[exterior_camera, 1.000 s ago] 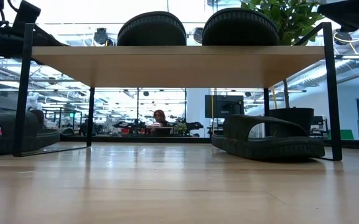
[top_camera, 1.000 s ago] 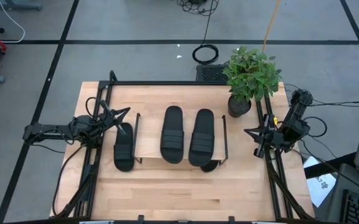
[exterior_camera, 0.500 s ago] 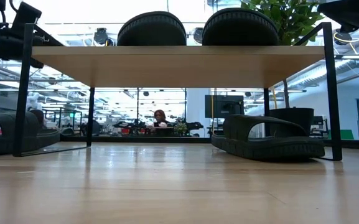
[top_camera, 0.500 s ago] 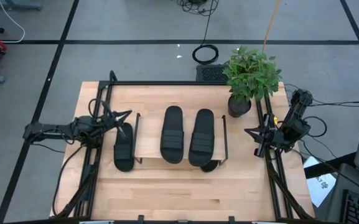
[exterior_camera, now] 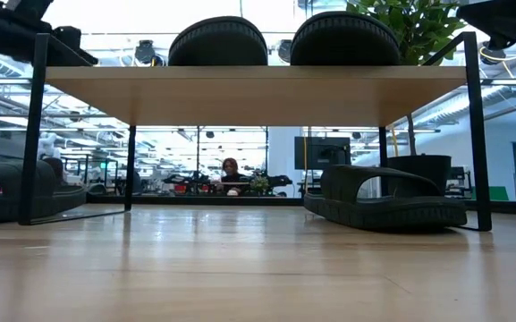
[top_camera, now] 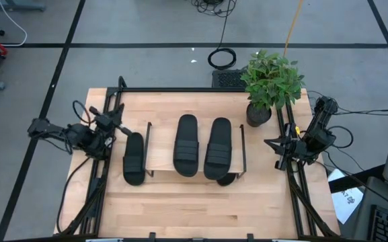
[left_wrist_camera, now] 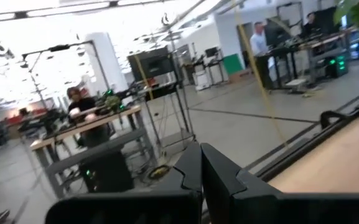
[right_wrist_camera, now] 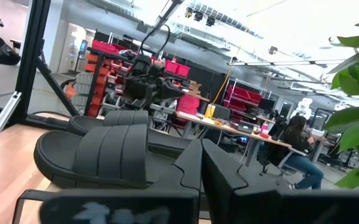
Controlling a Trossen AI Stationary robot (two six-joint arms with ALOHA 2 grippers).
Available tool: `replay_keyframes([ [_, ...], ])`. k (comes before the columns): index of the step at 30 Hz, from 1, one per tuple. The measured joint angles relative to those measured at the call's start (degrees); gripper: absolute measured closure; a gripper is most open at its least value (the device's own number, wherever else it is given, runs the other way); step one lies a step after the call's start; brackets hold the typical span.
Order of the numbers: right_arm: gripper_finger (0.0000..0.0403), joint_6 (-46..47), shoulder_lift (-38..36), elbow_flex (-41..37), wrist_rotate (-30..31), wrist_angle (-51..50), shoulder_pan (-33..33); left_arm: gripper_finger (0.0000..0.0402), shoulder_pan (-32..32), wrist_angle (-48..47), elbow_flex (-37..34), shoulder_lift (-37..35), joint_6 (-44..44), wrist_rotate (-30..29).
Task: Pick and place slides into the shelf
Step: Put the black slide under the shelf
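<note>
Left hand point(top_camera: 115, 122) together, empty, pulled back off slide point(top_camera: 134, 158) beside shelf point(top_camera: 160, 156); that slide released outside. Two slides point(top_camera: 186, 145) atop shelf, one beneath. Right hand point(top_camera: 275, 149) together, parked at table point(top_camera: 200, 208) edge.

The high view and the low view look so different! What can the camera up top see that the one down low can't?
Only the high view shows the whole left arm, its gripper shut at the table's left edge, the right gripper shut at the right edge, and the full slide lying beside the shelf. Only the low view shows the whole slide lying under the shelf, and the room with people behind. Both show the shelf with two slides on top, and the potted plant.
</note>
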Motion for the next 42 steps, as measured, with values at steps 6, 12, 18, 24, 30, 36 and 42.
replay_keyframes([
  [6,0.0403,2.0,0.0,0.0,0.0,-1.1,0.0,0.0396,-2.2,5.8,0.1,4.9,-0.1,-4.2],
  [12,0.0403,2.0,0.0,0.0,0.0,-1.0,0.0,0.0396,-8.5,3.7,1.2,13.5,-14.3,-17.6],
  [18,0.0403,2.0,0.0,0.0,0.0,-1.0,0.0,0.0396,-14.9,4.4,5.5,22.4,-23.9,-17.7],
  [24,0.0403,2.0,0.0,0.0,0.0,-1.0,0.0,0.0396,-20.7,3.6,9.5,32.0,-24.0,-17.7],
  [30,0.0403,2.0,0.0,0.0,0.0,-1.0,0.0,0.0401,-22.9,3.6,17.9,41.9,-16.8,-17.8],
  [36,0.0403,2.7,0.0,0.0,0.0,-1.0,0.0,0.0401,-22.9,1.6,27.8,47.2,-6.9,-17.8],
  [42,0.0403,3.0,0.0,0.0,0.0,-1.0,0.0,0.0401,-25.9,-7.9,34.0,47.6,-3.8,-17.8],
])
